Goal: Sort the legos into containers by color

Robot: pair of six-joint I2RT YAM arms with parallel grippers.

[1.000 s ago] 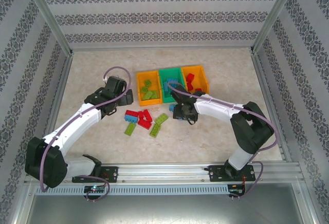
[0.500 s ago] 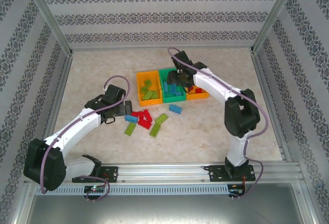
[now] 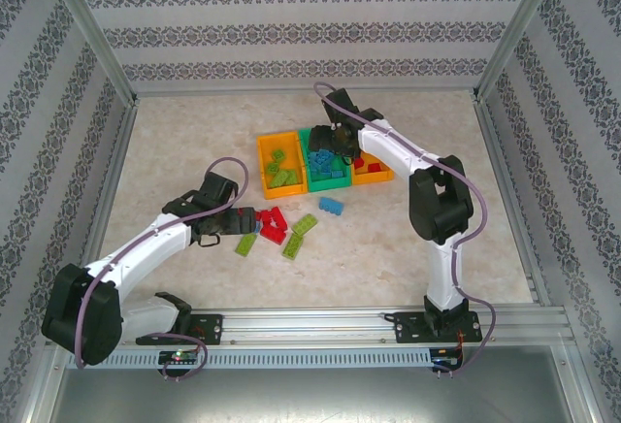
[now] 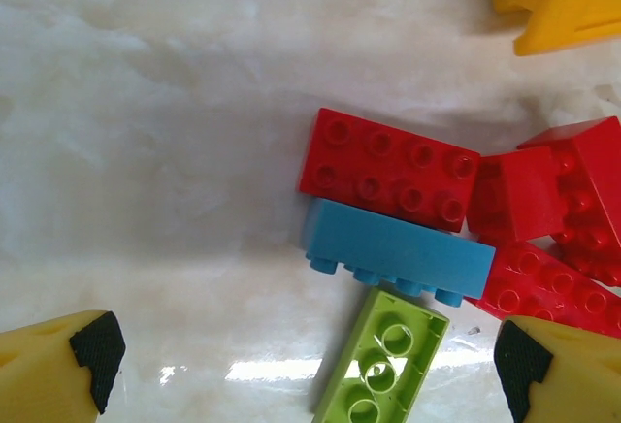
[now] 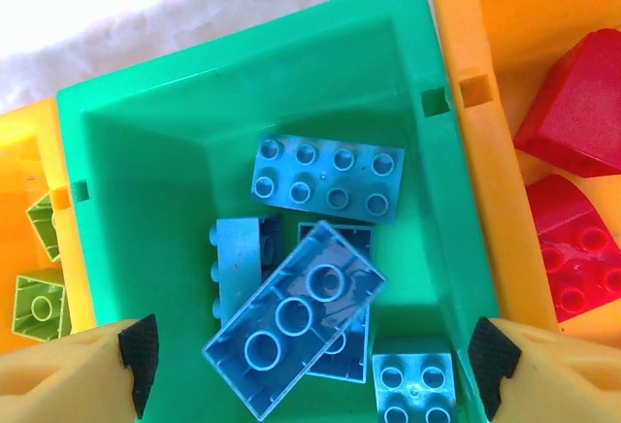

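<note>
Your right fingers (image 5: 68,374) are spread wide and hold nothing. They hang over the green bin (image 5: 146,122) with blue legos (image 5: 327,181) inside. Your left fingers (image 4: 58,365) are wide open and empty too, above a red lego (image 4: 388,180), a blue lego (image 4: 398,253) and a green lego (image 4: 383,370) on the counter (image 4: 146,103).

Pale marbled table (image 3: 417,248) — joined containers (image 3: 265,163), loose legos (image 3: 274,225)

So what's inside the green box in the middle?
Only light blue legos lie in the green bin. An upside-down one sits on top, partly covering others beneath; what's under them is hidden.
</note>
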